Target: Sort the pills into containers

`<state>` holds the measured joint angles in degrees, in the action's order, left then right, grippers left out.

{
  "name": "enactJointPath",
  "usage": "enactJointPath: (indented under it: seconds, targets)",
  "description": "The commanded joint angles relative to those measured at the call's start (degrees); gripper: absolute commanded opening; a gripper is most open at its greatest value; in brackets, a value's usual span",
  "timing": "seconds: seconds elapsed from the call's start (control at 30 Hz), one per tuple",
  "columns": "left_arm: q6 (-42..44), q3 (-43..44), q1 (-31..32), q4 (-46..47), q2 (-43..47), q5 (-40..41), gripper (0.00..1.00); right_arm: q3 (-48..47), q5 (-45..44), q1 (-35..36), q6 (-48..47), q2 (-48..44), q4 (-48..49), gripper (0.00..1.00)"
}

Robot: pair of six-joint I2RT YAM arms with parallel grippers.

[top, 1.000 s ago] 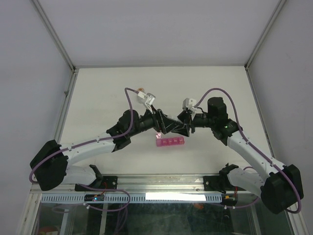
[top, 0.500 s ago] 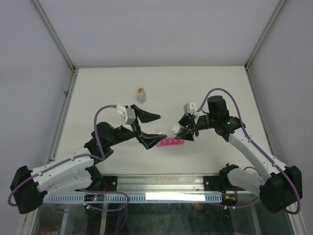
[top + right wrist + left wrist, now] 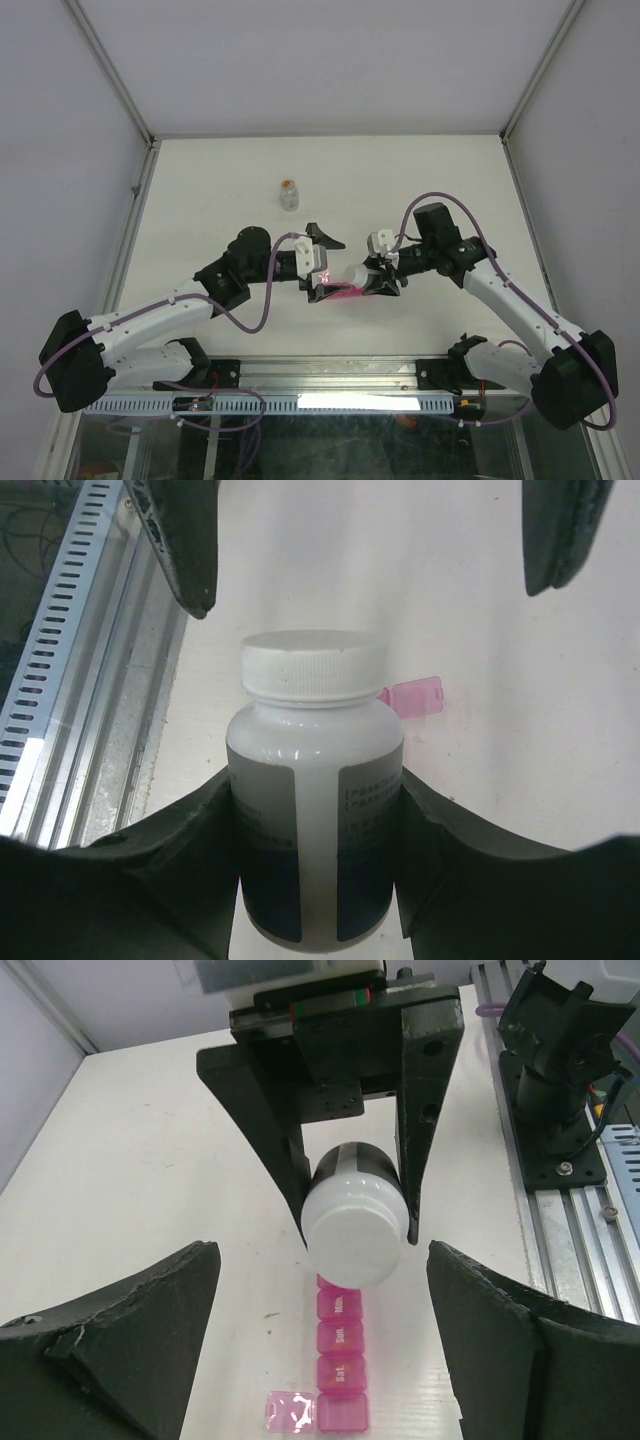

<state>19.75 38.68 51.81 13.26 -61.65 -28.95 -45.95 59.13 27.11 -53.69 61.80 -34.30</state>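
My right gripper point(image 3: 368, 278) point(image 3: 315, 790) is shut on the white-capped dark bottle point(image 3: 355, 274) point(image 3: 315, 800) and holds it tilted just above the pink pill organiser point(image 3: 352, 292) point(image 3: 340, 1360). The bottle's cap point(image 3: 355, 1240) points at my left gripper point(image 3: 332, 268) point(image 3: 320, 1260). That gripper is wide open and empty, facing the cap, with its fingertips point(image 3: 185, 550) a little short of it. One end compartment of the organiser has its lid point(image 3: 292, 1412) point(image 3: 413, 695) flipped open. The other lids, marked Sat., Sun. and Mon., are shut. No loose pills show.
A small clear bottle point(image 3: 289, 193) with orange-brown contents stands at the back, left of centre. The metal rail and cable tray point(image 3: 70, 680) run along the table's near edge. The right arm's base point(image 3: 560, 1070) is at the table's near right edge.
My left arm drew back, then came forward again; its open gripper now faces the bottle cap. My right gripper lowered the bottle a little towards the organiser.
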Motion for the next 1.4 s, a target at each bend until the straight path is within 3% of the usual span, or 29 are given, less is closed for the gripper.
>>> enactJointPath:
  seconds: [0.0,0.33,0.8,0.93,1.23,1.37]
  targets:
    - [4.6,4.2,0.5,-0.3,-1.9,-3.1,0.83,-2.0,-3.0,1.4,-3.4,0.6,-0.3,0.00]
    - [3.5,4.3,0.5,-1.1,-4.4,-7.7,0.64,-2.2,-4.1,2.1,-2.1,1.0,0.5,0.00]
    - [2.0,5.9,0.6,-2.4,-7.5,-6.6,0.59,-2.1,-4.2,2.2,-1.4,1.4,0.9,0.00]
    - [1.4,6.3,0.6,-2.6,-7.6,-6.2,0.47,-2.1,-4.3,2.2,-1.1,1.5,1.1,0.00]
    - [-1.4,6.1,0.7,-3.1,-7.6,-6.8,0.38,-2.2,-4.9,2.2,0.2,1.9,1.8,0.00]
    - [-7.1,6.3,0.7,-3.0,-8.0,-5.7,0.20,-2.3,-5.2,2.4,1.0,1.7,2.3,0.00]
